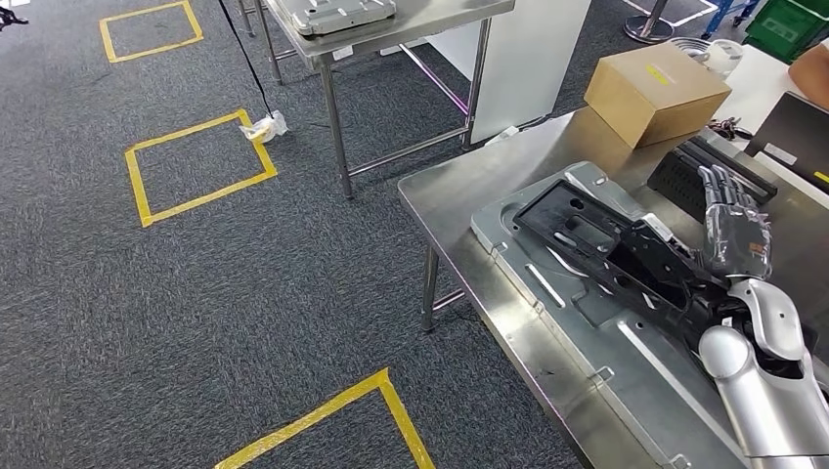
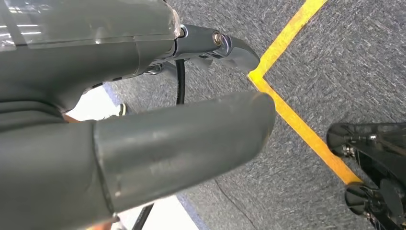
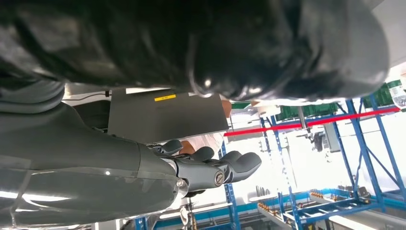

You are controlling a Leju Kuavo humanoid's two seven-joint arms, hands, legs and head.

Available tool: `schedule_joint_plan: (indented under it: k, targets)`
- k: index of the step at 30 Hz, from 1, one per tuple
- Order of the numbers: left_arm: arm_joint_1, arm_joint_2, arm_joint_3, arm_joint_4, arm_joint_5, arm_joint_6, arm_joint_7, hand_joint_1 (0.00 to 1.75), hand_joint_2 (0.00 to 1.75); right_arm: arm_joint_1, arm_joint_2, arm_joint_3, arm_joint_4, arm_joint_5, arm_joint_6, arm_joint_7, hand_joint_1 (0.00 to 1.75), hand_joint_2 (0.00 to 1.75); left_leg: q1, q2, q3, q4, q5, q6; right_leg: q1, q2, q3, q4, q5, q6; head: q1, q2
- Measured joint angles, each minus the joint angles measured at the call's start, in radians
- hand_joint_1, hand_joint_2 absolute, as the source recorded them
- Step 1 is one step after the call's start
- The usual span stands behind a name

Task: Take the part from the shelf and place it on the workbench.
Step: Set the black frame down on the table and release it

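The right hand (image 1: 735,227) rises over the bench (image 1: 459,191), fingers (image 1: 721,191) straight, slightly apart and holding nothing, just beside the black part (image 1: 626,256). That part lies on a silver panel (image 1: 587,337) on the bench. Beyond it sits a cardboard box (image 1: 653,90). The left hand (image 2: 143,143) hangs over carpet crossed by yellow tape (image 2: 297,120), fingers apart and holding nothing.
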Motion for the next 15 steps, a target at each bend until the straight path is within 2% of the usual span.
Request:
schedule_joint_plan:
  k: [10,15]
  targets:
    - [0.000,0.003,-0.001,0.001,0.000,0.000,0.000,0.00,0.00,0.024,-0.005,-0.013,-0.044,0.024,-0.020,-0.004,0.00,0.00,0.000,0.000,0.000,0.000,0.000,0.000,0.000,0.000,0.000,0.000,0.000,0.000,0.000,0.000]
    - [0.001,0.012,-0.008,0.011,0.000,0.008,-0.005,0.00,0.00,0.047,-0.005,-0.017,-0.083,0.013,-0.033,-0.064,0.00,0.00,-0.001,0.000,-0.001,0.001,-0.001,0.001,-0.001,0.000,0.000,-0.001,0.000,0.000,0.000,0.000]
